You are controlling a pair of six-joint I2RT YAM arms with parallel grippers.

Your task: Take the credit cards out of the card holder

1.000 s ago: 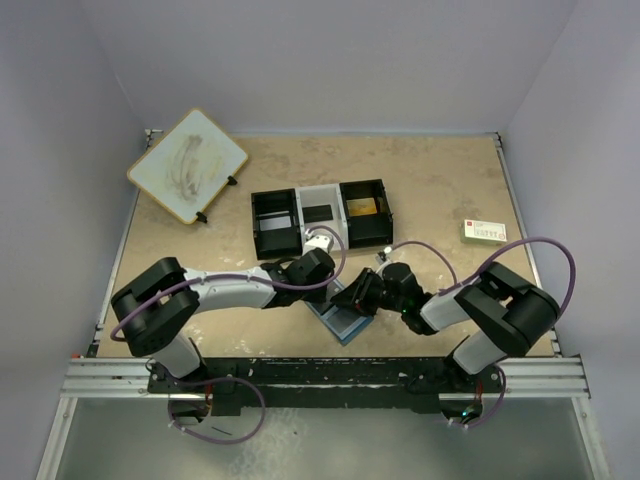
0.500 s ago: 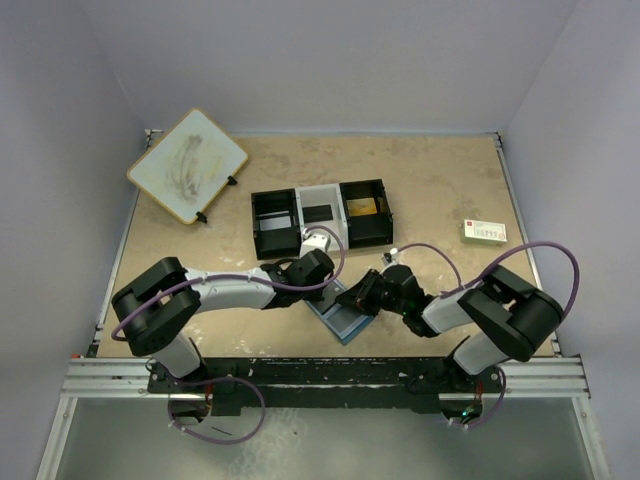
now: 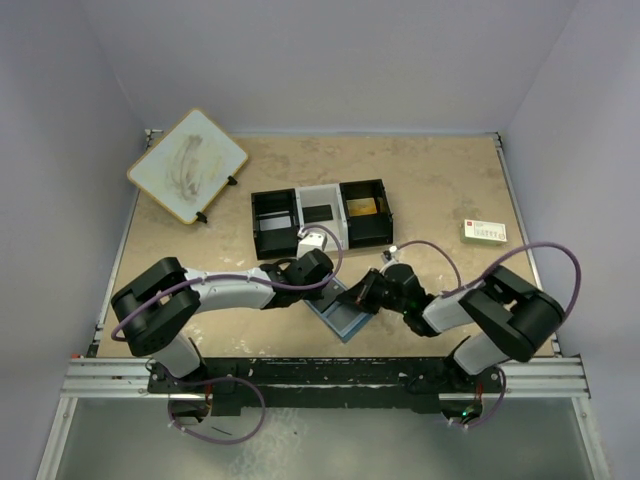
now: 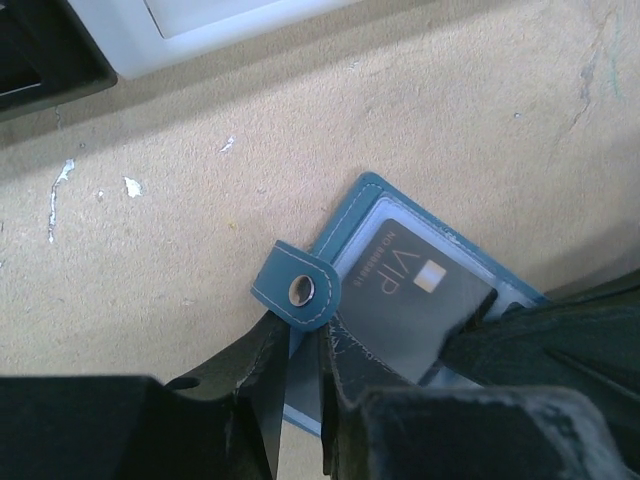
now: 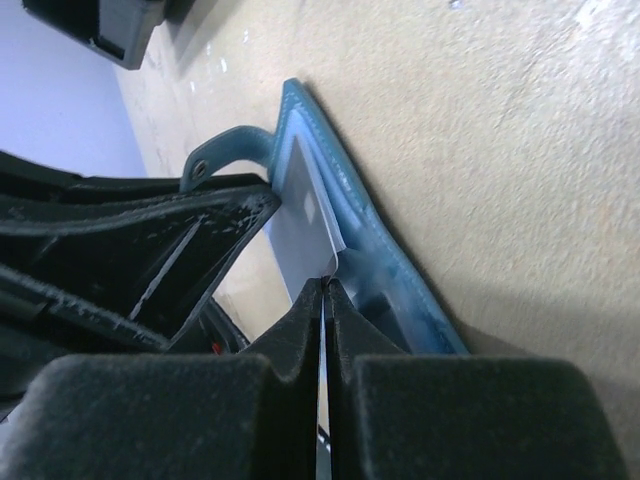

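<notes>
Blue card holder [image 3: 338, 316] lies clamped in left gripper [image 4: 302, 345].

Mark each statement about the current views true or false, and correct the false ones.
1. The card holder lies open on the table. True.
2. The dark card inside it reads VIP. True.
3. The right claw hangs open over the tray. False: it is shut on the dark card's edge, at the card holder.
4. The white printed card sits in the tray. False: it lies on the table, right of the tray and apart from it.
</notes>
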